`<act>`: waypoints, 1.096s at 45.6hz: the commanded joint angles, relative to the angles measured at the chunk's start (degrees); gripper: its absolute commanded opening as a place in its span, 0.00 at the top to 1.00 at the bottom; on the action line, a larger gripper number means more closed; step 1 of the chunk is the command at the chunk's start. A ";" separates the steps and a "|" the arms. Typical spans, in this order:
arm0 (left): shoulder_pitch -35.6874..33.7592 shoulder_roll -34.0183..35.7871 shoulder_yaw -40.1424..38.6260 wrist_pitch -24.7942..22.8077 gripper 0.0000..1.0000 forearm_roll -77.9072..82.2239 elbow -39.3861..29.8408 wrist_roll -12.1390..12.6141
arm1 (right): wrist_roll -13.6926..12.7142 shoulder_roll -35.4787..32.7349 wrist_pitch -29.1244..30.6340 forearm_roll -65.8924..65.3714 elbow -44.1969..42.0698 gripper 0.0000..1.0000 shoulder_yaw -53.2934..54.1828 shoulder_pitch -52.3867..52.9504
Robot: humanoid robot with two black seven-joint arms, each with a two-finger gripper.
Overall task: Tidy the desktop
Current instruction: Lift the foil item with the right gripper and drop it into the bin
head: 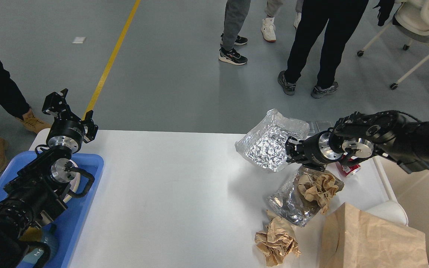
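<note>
foil tray up in my right pincer

my right pincer, at right of centre in the frame, is clamped on the edge of a crinkled foil tray, which hangs tilted above the desktop. the desktop fills the lower middle of the frame, from the blue tray at lower left to the cream bin at right.

below the raised tray a second foil tray lies on the desktop with crumpled brown paper in it. another brown paper wad sits near the bottom edge, just beside a brown paper bag. a red can shows under my right wrist; its lettering is too small to read.

my left pincer, at upper left above the blue tray, has its fingers spread apart and holds nothing. white letters on a teal thing at lower left are partly hidden and unreadable.
</note>
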 commanded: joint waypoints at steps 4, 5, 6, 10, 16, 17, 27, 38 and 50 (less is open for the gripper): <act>0.00 0.00 0.00 0.00 0.04 0.00 0.00 0.00 | 0.01 -9.63 3.47 -0.02 7.67 1.00 -0.35 11.27; 0.00 0.00 0.00 0.00 0.04 0.00 0.00 0.08 | 0.01 -10.68 4.17 -0.02 8.28 1.00 -0.52 12.76; 0.00 0.00 0.00 0.00 0.04 0.00 0.00 0.08 | 0.01 -11.56 4.88 -0.02 8.90 1.00 -0.70 14.08; 0.00 0.00 0.00 0.00 0.04 0.00 0.00 0.00 | 0.01 -14.73 8.39 -0.02 10.31 1.00 -1.23 18.83; 0.00 0.00 0.00 0.00 0.04 0.00 0.00 0.00 | 0.01 -18.51 12.27 -0.20 10.40 1.00 -1.32 23.06; 0.00 0.00 0.00 0.00 0.04 0.00 0.00 0.00 | 0.01 -18.95 12.27 -0.29 10.31 1.00 -1.40 23.32; 0.00 0.00 0.00 0.00 0.04 0.00 0.00 0.00 | 0.09 -22.64 7.62 -0.47 6.27 1.00 -8.60 19.73; 0.00 0.00 0.00 0.00 0.04 0.00 0.00 0.00 | 0.09 -29.85 -3.81 -0.20 -0.40 1.00 -8.35 1.02; 0.00 0.00 0.00 0.00 0.04 0.00 0.00 0.08 | 0.18 -28.63 -8.65 -0.02 -13.23 1.00 -4.93 -20.52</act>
